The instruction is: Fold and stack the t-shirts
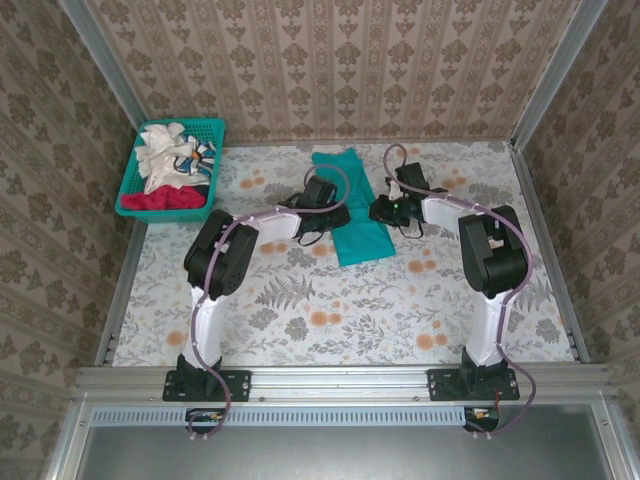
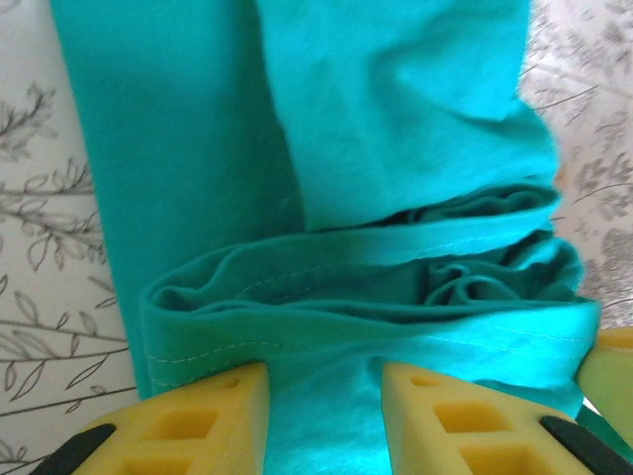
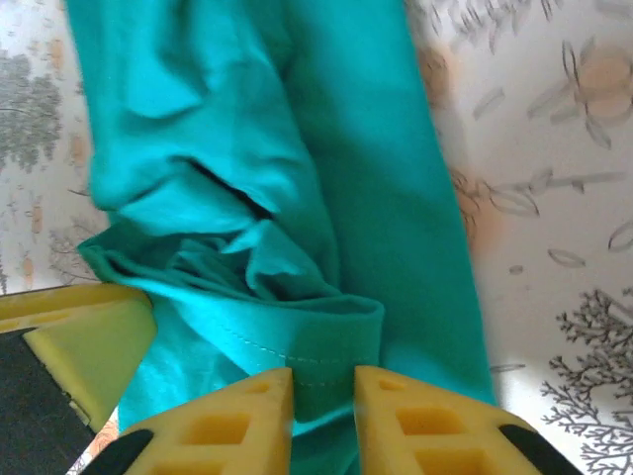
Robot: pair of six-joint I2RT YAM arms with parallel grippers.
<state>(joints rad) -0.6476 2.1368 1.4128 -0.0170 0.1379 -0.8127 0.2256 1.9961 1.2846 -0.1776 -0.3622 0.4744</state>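
Standing over the counter (image 1: 300, 310), I count one teal t-shirt (image 1: 360, 240) lying out on it, folded into a long narrow strip in the far middle. Its long axis runs from the far edge toward the near edge, and the near end leans a little to the right. Both arms reach in from either side and meet the strip about halfway along it. The left end effector (image 1: 343, 214) has a bunched fold of the hem between its yellow fingers (image 2: 213, 411), and the cloth fills the gap from one pad to the other, but it is not yet grasping the teal t-shirt. The right end effector (image 1: 376, 211) comes in from the opposite side and, seen from its own wrist, its fingers (image 3: 247, 411) stand closer together, closing on a stitched edge of the same shirt. In both wrist views the layers gape open just beyond the fingers, showing several rumpled folds. A single teal mesh basket (image 1: 135, 175) sits in the far left corner of the counter. Heaped in it are a white cloth (image 1: 165, 150) on the far side and a red cloth (image 1: 160, 200) on the near side; how many shirts that heap holds I cannot tell.
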